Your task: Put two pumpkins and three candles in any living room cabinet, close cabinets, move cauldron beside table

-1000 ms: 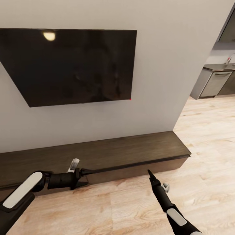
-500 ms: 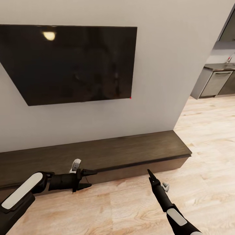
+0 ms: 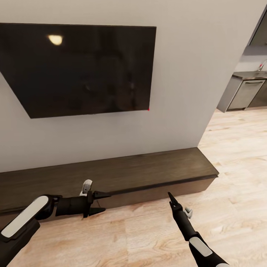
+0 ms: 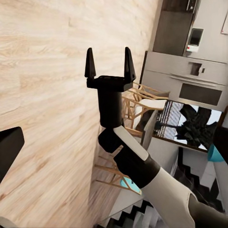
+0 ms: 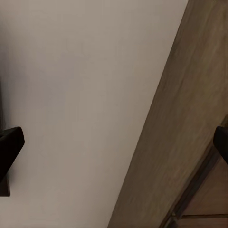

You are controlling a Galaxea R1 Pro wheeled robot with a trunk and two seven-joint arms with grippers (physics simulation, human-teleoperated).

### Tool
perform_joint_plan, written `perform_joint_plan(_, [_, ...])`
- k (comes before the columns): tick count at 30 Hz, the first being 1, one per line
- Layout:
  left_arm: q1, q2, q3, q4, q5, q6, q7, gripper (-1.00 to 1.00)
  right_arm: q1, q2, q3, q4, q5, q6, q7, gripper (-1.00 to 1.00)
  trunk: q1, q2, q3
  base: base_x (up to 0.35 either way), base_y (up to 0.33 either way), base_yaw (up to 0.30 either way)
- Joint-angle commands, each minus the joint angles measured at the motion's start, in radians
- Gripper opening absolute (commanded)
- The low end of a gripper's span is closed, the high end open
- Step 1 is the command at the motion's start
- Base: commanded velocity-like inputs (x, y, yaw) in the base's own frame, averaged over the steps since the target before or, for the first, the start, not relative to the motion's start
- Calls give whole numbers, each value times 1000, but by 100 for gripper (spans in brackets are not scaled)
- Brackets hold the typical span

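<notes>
The left tool, jaws apart at the front edge of the cabinet, edged slightly toward three o'clock and rose a touch.

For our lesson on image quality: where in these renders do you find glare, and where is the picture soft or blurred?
Head view: a warm lamp reflection glares on the dark TV screen; the kitchen counter at far right is soft. Right wrist view: the wall and cabinet look blurred, featureless.

Both arms are matte black with glossy white oval panels on the forearms, each ending in a black gripper, left gripper and right gripper, with two tapered pointed fingers.
</notes>
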Motion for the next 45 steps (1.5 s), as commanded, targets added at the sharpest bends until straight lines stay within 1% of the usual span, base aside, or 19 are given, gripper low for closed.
perform_joint_plan(1, [-1,0,-1,-1,11,0,10,100,-1,-1,8,1,-9,-5,2,100,4,-8,-4,0,0,0])
perform_joint_plan(13, [-1,-1,-10,-2,13,0,9,100,-1,0,8,1,-9,-8,3,100,50,-92,-42,0,0,0])
perform_joint_plan(34, [-1,-1,-9,-20,13,0,8,100,-1,0,8,1,-8,-3,8,100,131,-239,-108,0,0,0])
perform_joint_plan(36, [-1,-1,-9,-20,13,0,8,100,-1,0,8,1,-9,-1,17,100,138,-253,-114,0,0,0])
perform_joint_plan(38, [-1,-1,-9,-21,13,0,8,100,-1,0,7,1,-10,12,44,100,146,-267,-120,0,0,0])
perform_joint_plan(41, [-1,0,-9,-21,13,0,8,100,-1,0,5,2,-28,51,67,100,157,-288,-130,0,0,0])
perform_joint_plan(43, [-1,0,-9,-21,13,0,8,100,-1,0,6,2,-52,63,72,100,165,-302,-136,0,0,0])
perform_joint_plan(45, [-1,0,-9,-22,13,0,8,100,-1,0,6,2,-64,66,74,100,173,-316,-142,0,0,0])
